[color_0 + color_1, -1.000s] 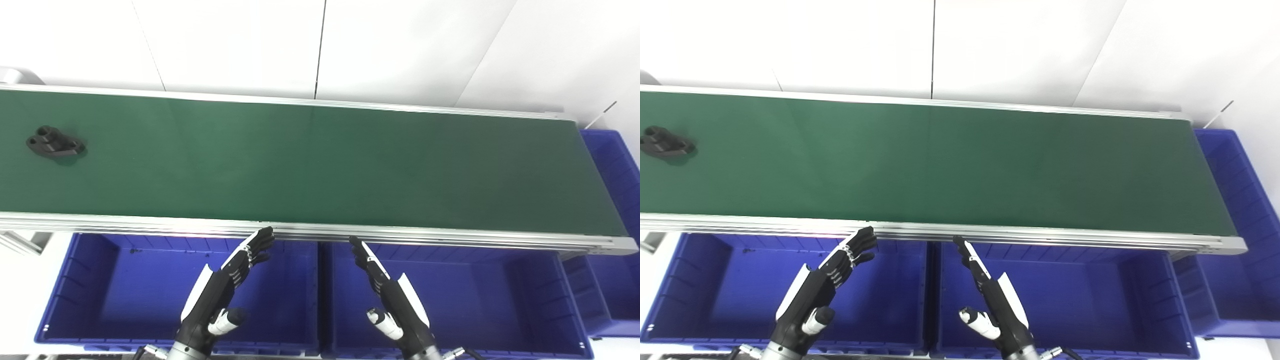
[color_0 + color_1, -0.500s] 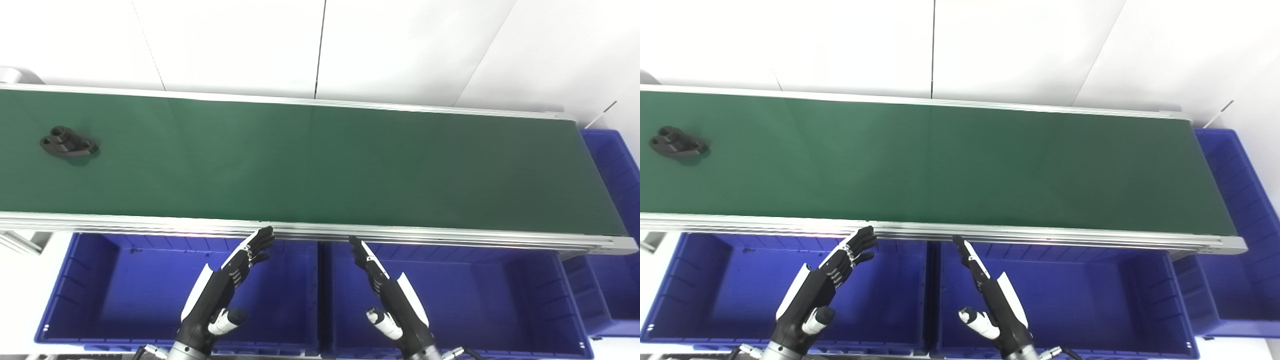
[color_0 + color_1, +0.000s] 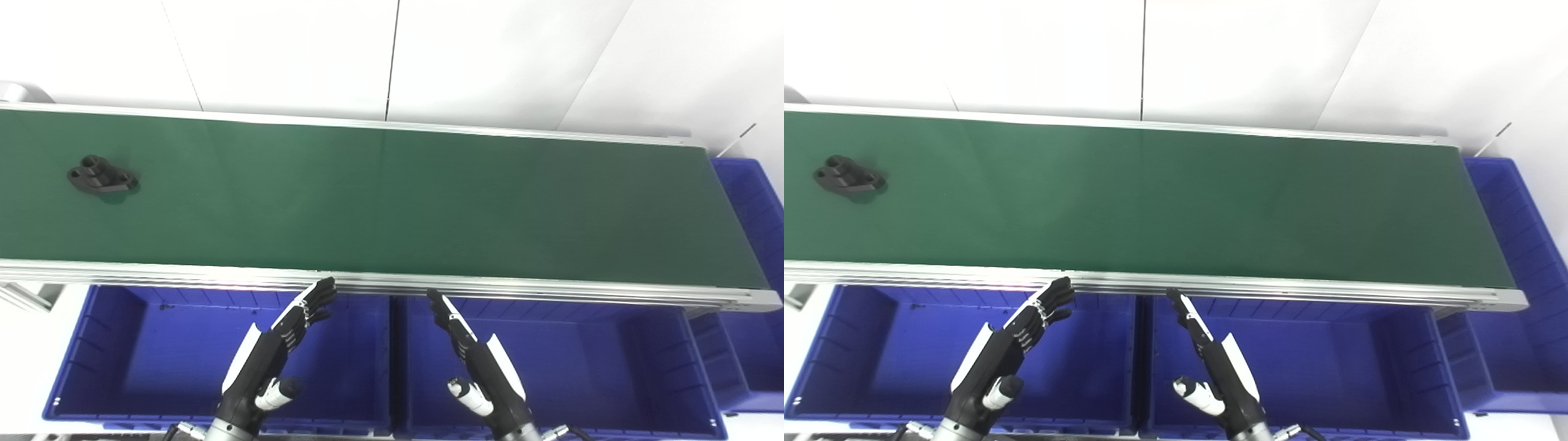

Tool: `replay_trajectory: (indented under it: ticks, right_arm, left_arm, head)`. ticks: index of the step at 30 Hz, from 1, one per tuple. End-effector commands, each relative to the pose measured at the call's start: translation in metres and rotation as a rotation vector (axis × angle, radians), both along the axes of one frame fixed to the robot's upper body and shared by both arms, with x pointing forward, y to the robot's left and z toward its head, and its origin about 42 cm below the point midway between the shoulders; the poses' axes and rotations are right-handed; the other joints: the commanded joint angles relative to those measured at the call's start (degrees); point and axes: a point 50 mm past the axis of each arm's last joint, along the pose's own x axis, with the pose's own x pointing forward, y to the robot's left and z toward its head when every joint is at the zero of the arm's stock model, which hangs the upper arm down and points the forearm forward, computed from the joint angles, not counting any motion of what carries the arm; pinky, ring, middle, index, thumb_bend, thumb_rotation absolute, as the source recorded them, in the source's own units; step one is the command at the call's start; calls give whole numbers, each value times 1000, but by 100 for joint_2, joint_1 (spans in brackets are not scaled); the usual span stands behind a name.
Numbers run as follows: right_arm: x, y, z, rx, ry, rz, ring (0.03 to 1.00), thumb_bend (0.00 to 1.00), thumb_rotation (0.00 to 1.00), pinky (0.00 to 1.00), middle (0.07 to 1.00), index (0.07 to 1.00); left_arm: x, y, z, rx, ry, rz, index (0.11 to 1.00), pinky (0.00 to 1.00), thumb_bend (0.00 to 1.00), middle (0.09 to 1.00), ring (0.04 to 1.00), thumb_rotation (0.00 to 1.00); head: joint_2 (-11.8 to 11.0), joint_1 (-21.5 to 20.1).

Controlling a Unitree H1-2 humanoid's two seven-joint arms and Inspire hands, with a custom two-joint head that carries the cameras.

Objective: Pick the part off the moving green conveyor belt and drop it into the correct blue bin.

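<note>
Left hand: we see our left hand [image 3: 278, 343] raised over the near left bin, fingers stretched out and slightly apart, pointing up and to the right toward the belt's near rail. It holds nothing; the thumb sticks out low on the right side.

Right hand: our right hand [image 3: 474, 355] stands over the middle bin, edge-on to us, fingers straight and pointing up and to the left, thumb jutting out to the left. It is spread and empty too.

Between the hands: the two hands lean toward each other, well apart, with the wall shared by the two near bins between them.

Part: the black part [image 3: 100, 176] lies flat on the conveyor belt [image 3: 392, 202] at its far left, well apart from both hands. We make out round holes in its top.

Belt: a long dark green strip running left to right, framed by a silver rail [image 3: 551, 291] on the near side and another on the far side. Our fingertips reach just up to the near rail.

Left bin: the blue left bin [image 3: 98, 367] sits below the belt's near edge, under our left hand.

Middle bin: the blue middle bin [image 3: 612, 367] sits just beside it to the right, under our right hand.

Right bin: a third blue bin [image 3: 753, 202] stands at the belt's right end.

Obstacles: nothing lies on the belt between the part and our hands.

Writing: we can read no labels or brands.
</note>
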Motion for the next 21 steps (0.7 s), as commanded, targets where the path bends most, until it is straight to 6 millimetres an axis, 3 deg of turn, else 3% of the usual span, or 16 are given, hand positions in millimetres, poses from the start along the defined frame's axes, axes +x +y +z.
replay_trajectory:
  ticks: [1, 9, 14, 15, 20, 21]
  right_arm:
    - [2, 1, 10, 27, -78, 6, 977, 945, 986, 948, 999, 975]
    - [2, 1, 10, 27, -76, 8, 980, 931, 984, 949, 1000, 976]
    - [0, 1, 8, 29, -66, 5, 980, 942, 983, 946, 1000, 973]
    - [0, 1, 7, 26, -64, 4, 979, 943, 982, 946, 1000, 972]
    - [-2, 0, 0, 18, -39, 6, 977, 945, 985, 937, 997, 970]
    - [-2, -1, -3, 15, -28, 6, 977, 946, 982, 938, 997, 970]
  left_arm:
    - [1, 0, 8, -3, -35, -7, 906, 861, 958, 910, 908, 925]
    - [1, 1, 7, 0, -32, -10, 906, 861, 955, 911, 909, 925]
    - [1, 0, 5, -2, -31, -13, 906, 863, 955, 910, 909, 921]
    - [0, 1, 3, -1, -29, -14, 906, 863, 955, 911, 909, 920]
    - [-1, 1, -4, 2, -16, -17, 901, 865, 969, 910, 914, 910]
    - [-2, 0, -8, 2, -8, -16, 900, 865, 974, 909, 915, 908]
  head:
    - [6, 2]
    - [9, 2]
    - [-102, 25]
    - [-265, 44]
    - [-544, 113]
    - [-770, 181]
